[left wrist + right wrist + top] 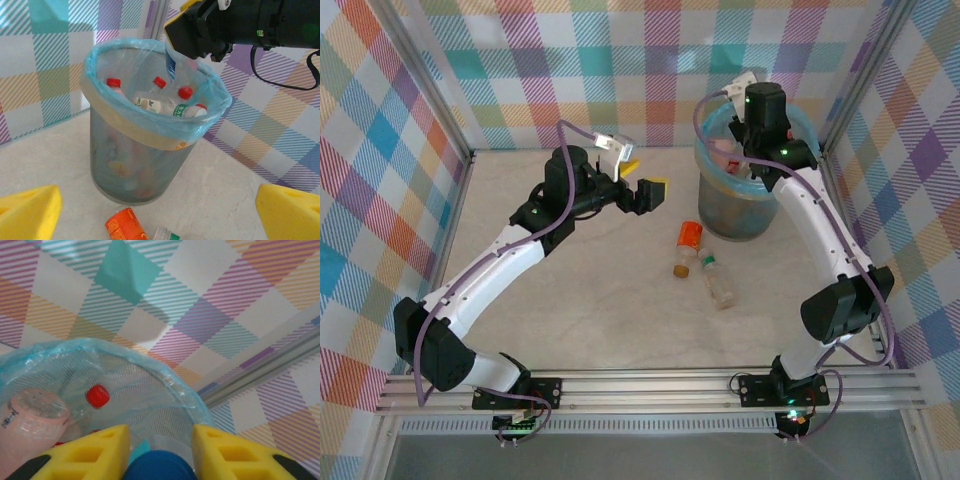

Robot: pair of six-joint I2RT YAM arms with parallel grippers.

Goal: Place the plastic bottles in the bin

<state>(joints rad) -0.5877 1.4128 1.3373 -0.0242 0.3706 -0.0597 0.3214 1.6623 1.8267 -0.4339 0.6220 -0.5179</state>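
To the left of the bin, the left claw hangs above the table. Its two yellow fingers are spread well apart with nothing between them, and it faces the bin. From overhead I see the whole claw side on. Its own wrist camera gives just the yellow fingertips in the bottom corners, with the bin standing between them.

On the table in front of the bin, on the side nearer the arm bases, lie two bottles. An orange bottle is close to the bin's foot, and a clear bottle with a green cap lies just beside it, further from the bin. The left wrist view cuts both off at its lower edge.

The bin wears a light blue bag folded over its rim. Overhead, the right arm covers much of its mouth. The left wrist view looks straight in and finds several red-capped bottles lying inside. The right wrist view adds a pale pink bottle against the bin's inner wall.

The right claw sits directly above the bin's mouth, with a blue-labelled bottle hanging neck-up below it, over the opening. Its wrist camera shows that bottle's blue cap between the yellow fingers. I cannot tell whether they press on the cap or stand just clear of it.
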